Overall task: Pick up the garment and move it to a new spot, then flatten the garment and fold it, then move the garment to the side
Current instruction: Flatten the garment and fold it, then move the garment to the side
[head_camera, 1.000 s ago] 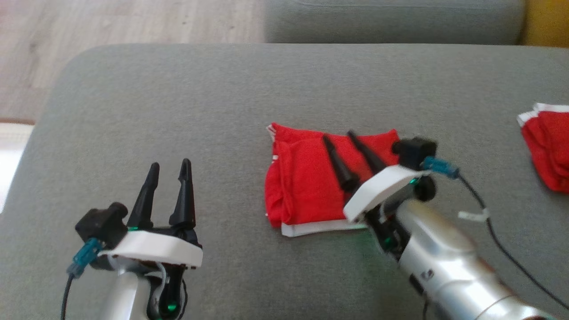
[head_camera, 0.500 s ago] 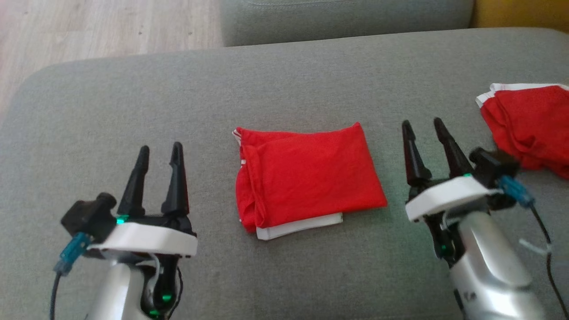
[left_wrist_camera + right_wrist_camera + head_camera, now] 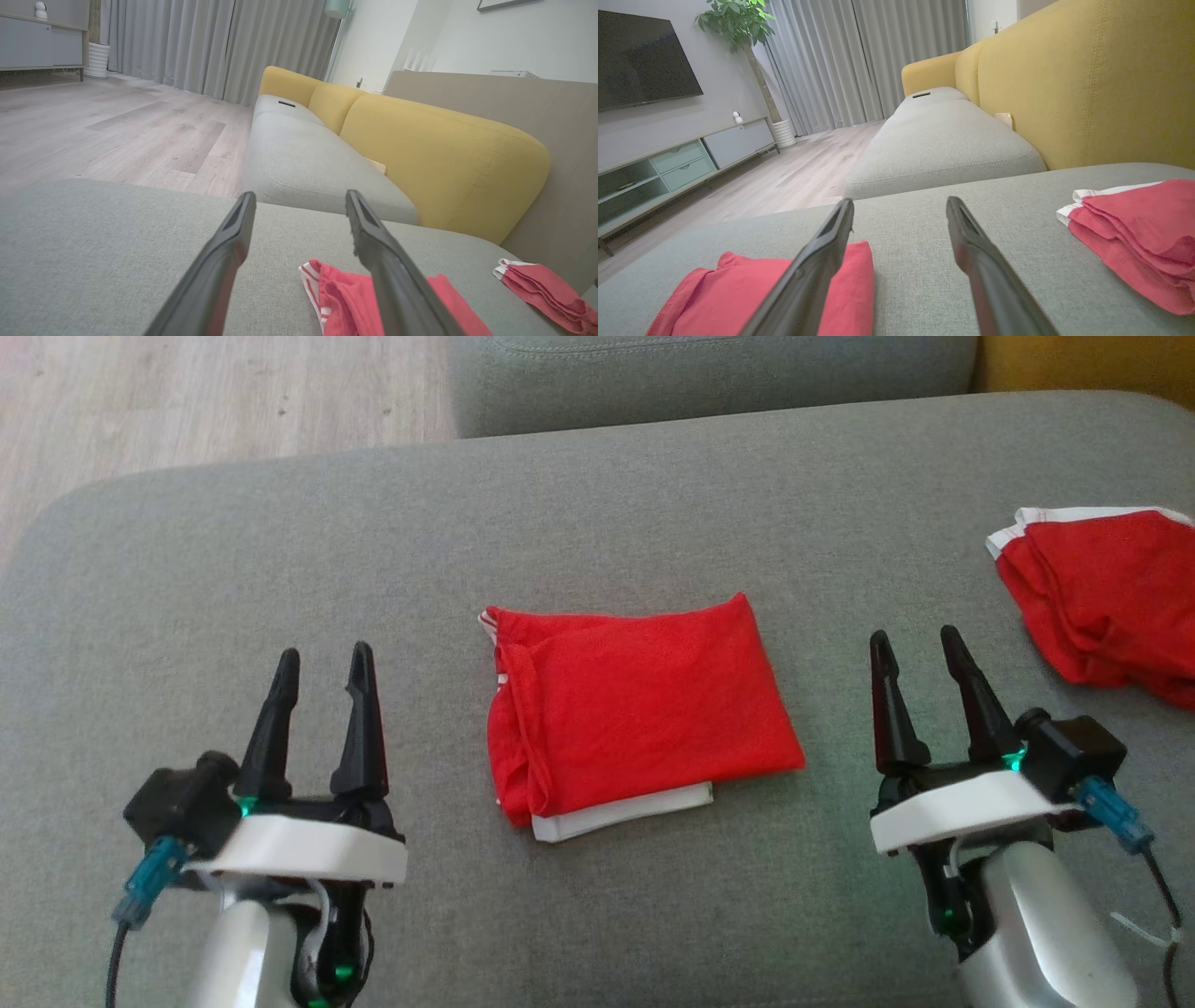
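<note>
The garment is red with white trim, folded into a compact rectangle in the middle of the grey sofa cushion. It also lies low right in the left wrist view and low left in the right wrist view. My left gripper hovers open to the garment's left, apart from it. On the other side my right gripper hangs open, also clear of the cloth. Nothing sits between either pair of fingers.
A second red folded cloth lies at the cushion's right edge, also in the right wrist view. Another grey cushion and a yellow backrest stand behind. Wooden floor lies beyond the cushion's far left corner.
My right gripper lifted off the garment and swung to its right side. The head view has shifted. The left gripper stays open in place.
</note>
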Robot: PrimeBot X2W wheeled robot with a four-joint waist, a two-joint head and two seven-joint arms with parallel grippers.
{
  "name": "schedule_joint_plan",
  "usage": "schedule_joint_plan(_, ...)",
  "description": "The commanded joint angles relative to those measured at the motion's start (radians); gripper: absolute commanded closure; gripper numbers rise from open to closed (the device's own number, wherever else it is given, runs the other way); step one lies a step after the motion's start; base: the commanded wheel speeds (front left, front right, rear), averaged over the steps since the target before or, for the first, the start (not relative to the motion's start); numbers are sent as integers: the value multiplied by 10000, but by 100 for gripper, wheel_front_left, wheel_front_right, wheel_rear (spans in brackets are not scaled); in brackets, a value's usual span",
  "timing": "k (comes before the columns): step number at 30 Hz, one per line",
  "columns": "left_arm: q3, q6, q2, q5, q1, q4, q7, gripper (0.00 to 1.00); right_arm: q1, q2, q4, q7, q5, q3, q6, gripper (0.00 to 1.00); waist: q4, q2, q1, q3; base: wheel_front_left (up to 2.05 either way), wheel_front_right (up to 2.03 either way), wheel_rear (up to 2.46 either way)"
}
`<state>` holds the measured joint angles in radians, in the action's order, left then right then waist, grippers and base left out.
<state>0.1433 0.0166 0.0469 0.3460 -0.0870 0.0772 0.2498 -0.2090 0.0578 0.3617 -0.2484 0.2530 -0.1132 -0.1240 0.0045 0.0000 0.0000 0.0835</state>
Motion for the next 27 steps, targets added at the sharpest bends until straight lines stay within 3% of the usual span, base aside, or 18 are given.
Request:
schedule_joint_plan(1, -337, -66, 33, 28, -202, -308, 120, 0, -209, -73, -453, -127, 49, -189, -67, 0, 31, 0, 0, 22, 0, 0, 0)
schedule_joint_plan(15, 133, 6, 33, 158, -643, -150, 120, 0, -770, -75, -52, 456, -460, -268, -67, 0, 566, 0, 0, 748, 0, 0, 0)
schedule_joint_plan(20, 271, -15, 33, 221, -766, -119, 120, 0, -1114, -75, 836, 945, -554, -515, -67, 0, 842, 0, 0, 1003, 0, 0, 0)
schedule_joint_plan(27, 383, -43, 33, 294, -928, -42, 120, 0, -1660, -75, 2237, 1684, 242, -960, -67, 0, 1166, 0, 0, 1185, 0, 0, 0)
